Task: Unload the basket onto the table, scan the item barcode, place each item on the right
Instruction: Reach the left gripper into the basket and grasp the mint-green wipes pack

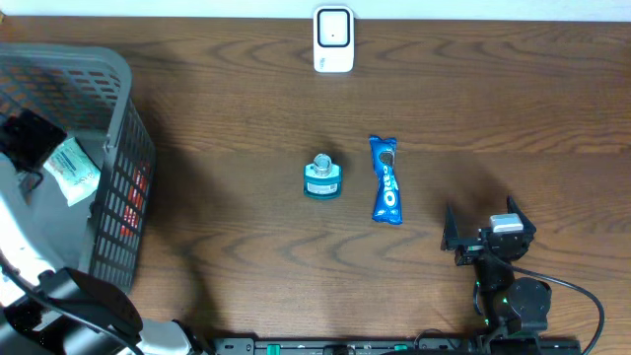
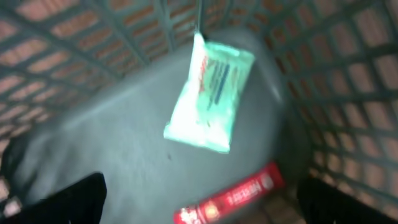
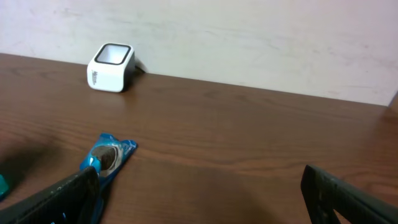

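Left pincer [image 2: 200, 202] is hovering wide above the green packet [image 2: 211, 93] in the basket [image 1: 118, 148].
Pick-up seemingly beginning; next calls for closing on it, then heading for the scanner [image 1: 333, 39] at the bench's far edge. Right pincer [image 1: 485, 235] idling wide.

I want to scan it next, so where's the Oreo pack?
In the overhead view the Oreo pack lies near the middle, just right of the teal jar, between the white scanner and the right hand.

Too blurred in the left wrist view to read the pale green packet [image 2: 210, 93], with the red wrapper [image 2: 230, 198] cropped at the lower edge. Cut off at the right wrist view's left edge: teal tub [image 3: 2, 185].
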